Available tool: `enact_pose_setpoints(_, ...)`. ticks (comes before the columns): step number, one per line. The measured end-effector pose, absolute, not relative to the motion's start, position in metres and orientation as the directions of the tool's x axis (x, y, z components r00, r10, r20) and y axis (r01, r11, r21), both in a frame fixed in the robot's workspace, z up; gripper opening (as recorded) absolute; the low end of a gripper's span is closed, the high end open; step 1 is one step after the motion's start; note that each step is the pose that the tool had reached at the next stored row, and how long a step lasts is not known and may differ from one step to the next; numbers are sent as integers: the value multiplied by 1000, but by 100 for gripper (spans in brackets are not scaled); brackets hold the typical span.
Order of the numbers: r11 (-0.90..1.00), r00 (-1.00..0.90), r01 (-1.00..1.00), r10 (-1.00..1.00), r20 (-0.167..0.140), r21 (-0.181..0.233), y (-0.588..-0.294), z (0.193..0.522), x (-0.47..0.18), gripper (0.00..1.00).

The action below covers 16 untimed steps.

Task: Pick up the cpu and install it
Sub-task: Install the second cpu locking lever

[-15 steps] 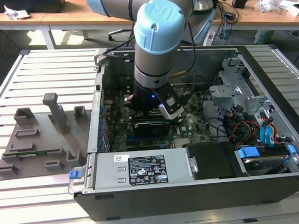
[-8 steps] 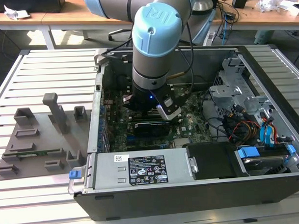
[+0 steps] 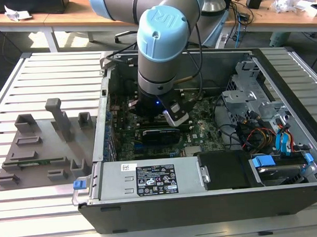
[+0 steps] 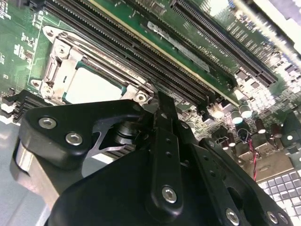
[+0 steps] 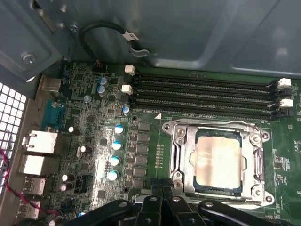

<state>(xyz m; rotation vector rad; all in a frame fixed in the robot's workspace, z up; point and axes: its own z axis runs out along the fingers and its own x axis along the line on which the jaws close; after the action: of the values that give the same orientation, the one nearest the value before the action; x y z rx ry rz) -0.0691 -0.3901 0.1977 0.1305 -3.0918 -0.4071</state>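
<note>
The cpu is a small silvery square chip lying flat inside the socket frame on the green motherboard; the second wrist view has the cpu just beyond my fingertips. In the first wrist view my gripper hovers a little to one side of the socket, its black fingers drawn together with nothing between them. My gripper ends close to the socket frame's corner in the second wrist view. In the exterior view the arm reaches down into the open computer case.
Long black memory slots run beside the socket. A black expansion card lies under the wrist, a power supply is in front, and a drive cage with cables is at the exterior view's right. A grey fixture tray sits left of the case.
</note>
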Motion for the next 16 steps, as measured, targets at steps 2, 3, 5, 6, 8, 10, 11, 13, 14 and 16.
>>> enact_pose_setpoints(2,962,-996,-80,-85,9,261,-389,196,-69,11)
enact_pose_setpoints(3,962,-996,-79,-84,9,261,-389,196,-69,11)
enact_pose_setpoints(5,962,-997,-78,-83,9,263,-389,194,-69,11)
enact_pose_setpoints(6,962,-997,-77,-82,9,262,-389,194,-69,11)
enact_pose_setpoints(8,962,-997,-77,-82,9,261,-389,197,-69,11)
enact_pose_setpoints(10,964,-997,-77,-82,10,255,-387,202,-69,11)
enact_pose_setpoints(11,965,-997,-76,-81,10,252,-386,204,-69,11)
enact_pose_setpoints(13,966,-997,-76,-81,10,248,-383,207,-67,11)
enact_pose_setpoints(14,966,-997,-76,-81,10,247,-382,208,-66,11)
enact_pose_setpoints(16,967,-997,-76,-81,11,244,-377,209,-60,11)
